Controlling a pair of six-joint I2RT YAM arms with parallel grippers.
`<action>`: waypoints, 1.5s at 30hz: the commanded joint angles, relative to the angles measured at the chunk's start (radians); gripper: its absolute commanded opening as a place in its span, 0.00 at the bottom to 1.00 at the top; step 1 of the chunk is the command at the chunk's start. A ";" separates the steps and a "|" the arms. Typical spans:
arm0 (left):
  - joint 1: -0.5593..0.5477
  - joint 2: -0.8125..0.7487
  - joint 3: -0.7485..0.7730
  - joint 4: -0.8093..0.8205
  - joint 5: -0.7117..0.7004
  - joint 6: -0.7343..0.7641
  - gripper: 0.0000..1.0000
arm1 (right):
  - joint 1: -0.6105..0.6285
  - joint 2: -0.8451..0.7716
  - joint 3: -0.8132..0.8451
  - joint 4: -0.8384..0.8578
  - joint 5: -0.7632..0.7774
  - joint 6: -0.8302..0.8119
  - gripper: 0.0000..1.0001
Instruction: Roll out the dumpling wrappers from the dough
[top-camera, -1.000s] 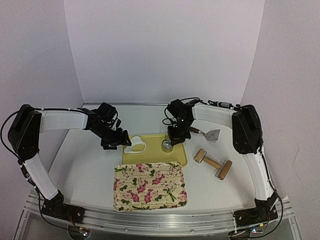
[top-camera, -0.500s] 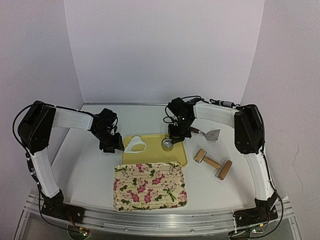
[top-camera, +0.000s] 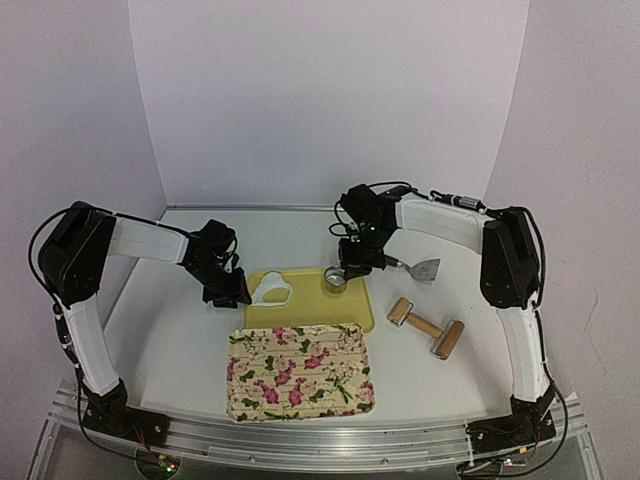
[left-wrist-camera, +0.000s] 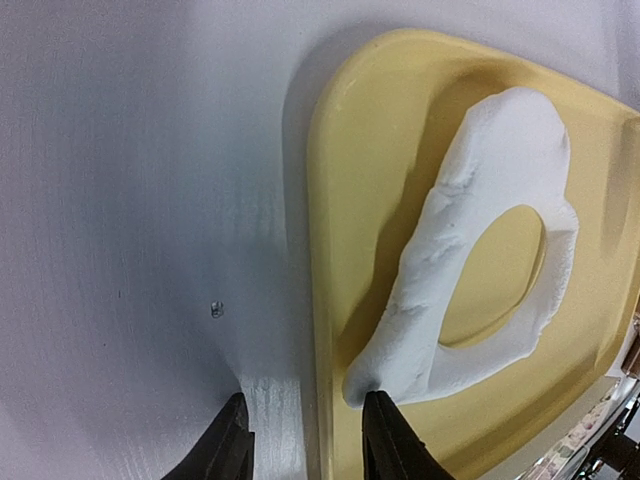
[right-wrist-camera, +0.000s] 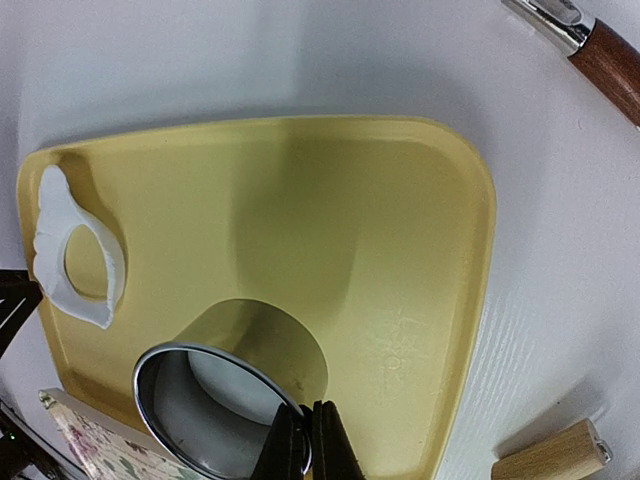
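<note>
Step in hand, as judged: cutting out of a wrapper, with the cutter being taken off the sheet. The round shiny metal ring cutter (right-wrist-camera: 175, 410) is being pinched at its rim by the right end effector (right-wrist-camera: 303, 425), clenched on the thin wall, over the far part of the shallow yellow plastic tray (right-wrist-camera: 380, 250). The dumpling wrapper (right-wrist-camera: 235, 385), a small flat white dough disc, is being seen inside the ring, at its bottom. Whether the ring is being lifted or is resting on the tray cannot be told.

The irregular white leftover dough sheet with a round hole (left-wrist-camera: 510, 140) is lying at the tray's left end, partly up against the rim. The left end effector (left-wrist-camera: 305, 430) is being held low at that corner, its jaws partly apart and straddling the tray's edge. One fingertip (left-wrist-camera: 385, 440) is just beside the sheet's tip. Nothing is being grasped there, as far as is shown.

The floral-patterned rectangular board (top-camera: 300, 372) is lying on the white table (top-camera: 170, 330) just near of the tray. The wooden rolling pin (top-camera: 425, 326) and the metal scraper with a wooden handle (top-camera: 427, 268) are lying to the right, untouched.

Next move, as judged: the disc is likely needing to be freed from the ring onto a flat surface, probably the board, without being folded. The tray may be needing to be steadied, or the leftover sheet cleared, by the left end effector.
</note>
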 joint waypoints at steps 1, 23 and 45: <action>-0.018 -0.022 -0.040 -0.004 0.006 0.013 0.34 | 0.008 -0.008 0.063 -0.001 -0.012 0.012 0.00; -0.030 0.083 0.059 -0.029 -0.155 -0.054 0.00 | 0.065 0.030 0.039 -0.006 0.076 -0.024 0.00; 0.055 0.100 0.244 -0.040 -0.143 0.148 0.63 | 0.062 0.049 0.043 0.009 0.073 -0.021 0.00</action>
